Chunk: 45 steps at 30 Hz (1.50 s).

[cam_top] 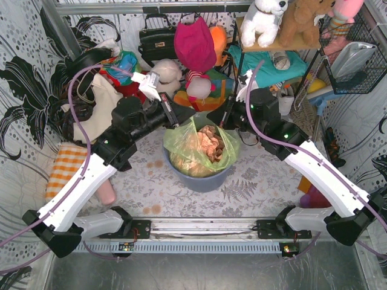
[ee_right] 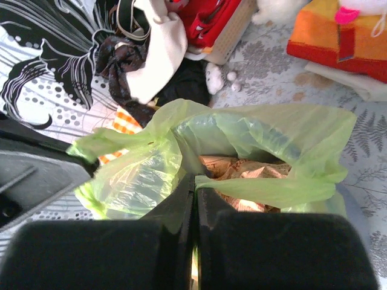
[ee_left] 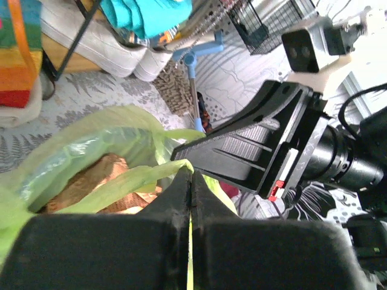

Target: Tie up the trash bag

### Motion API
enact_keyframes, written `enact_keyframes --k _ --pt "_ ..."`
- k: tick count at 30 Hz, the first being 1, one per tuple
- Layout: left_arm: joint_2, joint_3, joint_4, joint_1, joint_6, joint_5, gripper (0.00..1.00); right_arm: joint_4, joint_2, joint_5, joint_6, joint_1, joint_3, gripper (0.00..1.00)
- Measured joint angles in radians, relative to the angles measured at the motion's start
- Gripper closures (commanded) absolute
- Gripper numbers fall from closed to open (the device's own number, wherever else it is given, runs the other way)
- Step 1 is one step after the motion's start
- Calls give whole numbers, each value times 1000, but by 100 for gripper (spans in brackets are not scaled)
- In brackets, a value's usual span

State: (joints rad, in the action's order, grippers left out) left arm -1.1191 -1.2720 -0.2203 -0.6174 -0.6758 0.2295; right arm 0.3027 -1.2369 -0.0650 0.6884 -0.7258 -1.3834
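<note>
A blue-grey round bin (cam_top: 202, 181) stood near the middle of the table (cam_top: 257, 187), whose cloth bore a grey fern print. Behind it lay a heap of soft things: a black handbag (cam_top: 156, 41), a magenta cloth (cam_top: 195, 43) and, further left, a cream garment (cam_top: 100, 109). An orange-and-white checked cloth (cam_top: 66, 169) lay at the table's left edge. On a shelf at the upper right sat a white plush toy (cam_top: 264, 18) beside a brown one (cam_top: 305, 21). A black wire basket (cam_top: 354, 60) hung just right of them, and a teal cloth (cam_top: 266, 65) lay below.
</note>
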Motion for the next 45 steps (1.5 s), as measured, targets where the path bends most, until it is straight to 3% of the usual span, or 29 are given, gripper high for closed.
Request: enact_keyframes --k 9,27,37,45 --pt "-8 -113 -102 13 43 -132 100 55 80 145 -26 -1 -4 100" --pt "-85 -198 -129 64 84 -153 100 74 77 340 -103 0 20 100" --pt "-277 -188 -99 88 103 -145 100 13 -43 290 -114 124 32 100" --pt "-375 -327 -43 110 101 -36 100 -8 -107 210 -168 155 -72 100"
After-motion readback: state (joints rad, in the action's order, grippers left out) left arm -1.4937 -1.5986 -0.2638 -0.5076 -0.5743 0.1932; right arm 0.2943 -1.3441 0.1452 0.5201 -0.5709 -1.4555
